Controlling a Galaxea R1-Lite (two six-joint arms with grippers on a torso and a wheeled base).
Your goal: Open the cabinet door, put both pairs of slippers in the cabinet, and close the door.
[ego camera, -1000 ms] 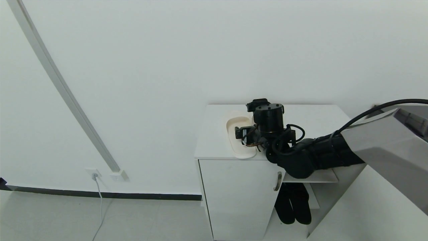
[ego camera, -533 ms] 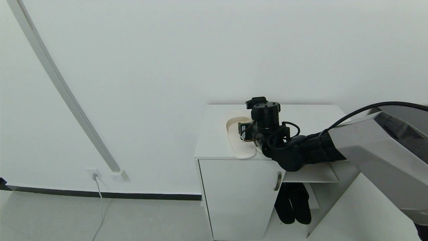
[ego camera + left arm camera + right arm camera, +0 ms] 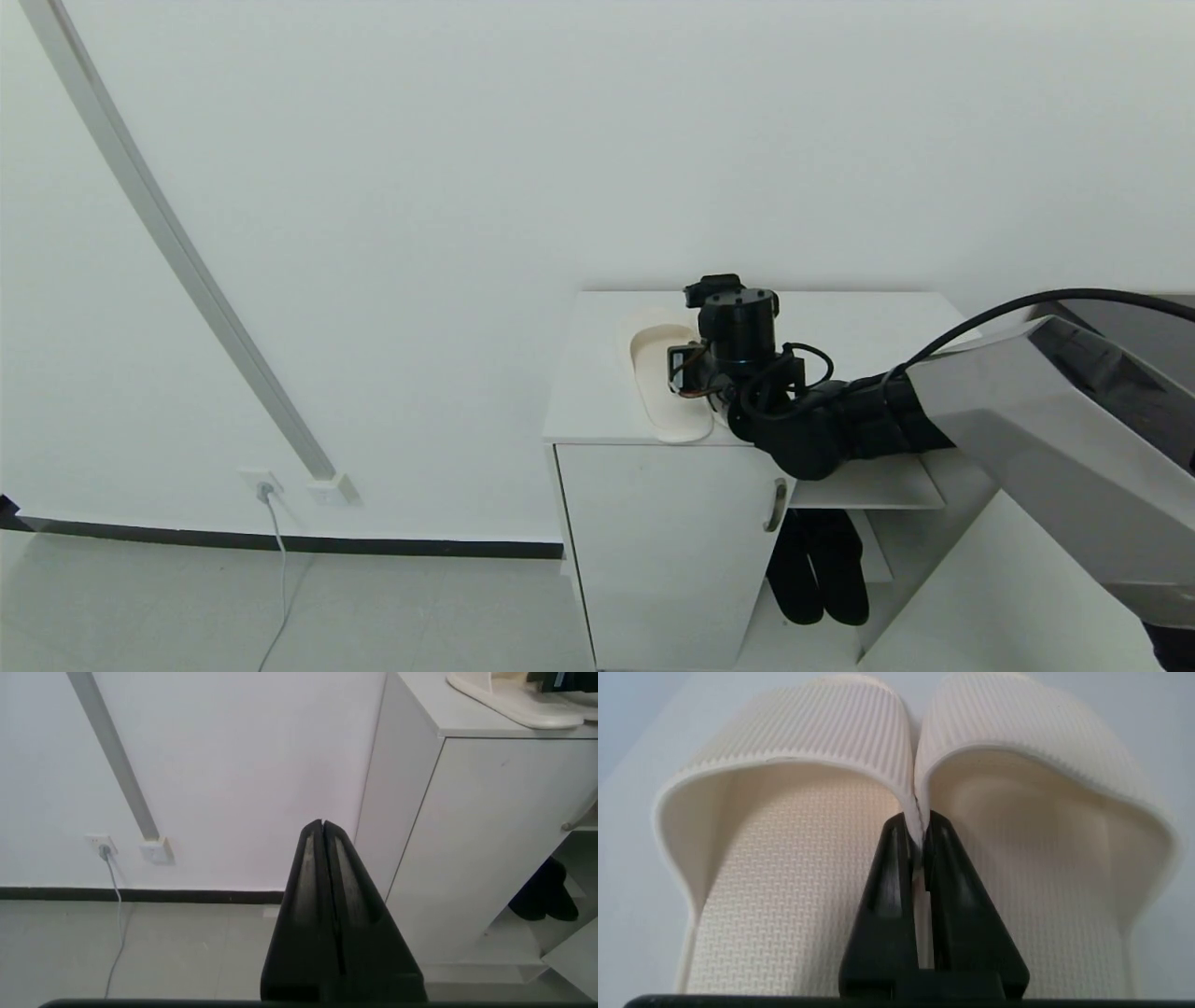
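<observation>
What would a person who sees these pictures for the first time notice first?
The right gripper stands out: it pinches the touching inner edges of the cream slippers, which lie on top of the white cabinet. Below, a pair of black slippers sits low inside the open cabinet.

Cream slippers (image 3: 658, 373) atop white cabinet (image 3: 590, 397); black slippers (image 3: 820, 574) inside, low.

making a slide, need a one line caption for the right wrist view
Right gripper pinching the inner edges of two cream slippers atop the white cabinet.
</observation>
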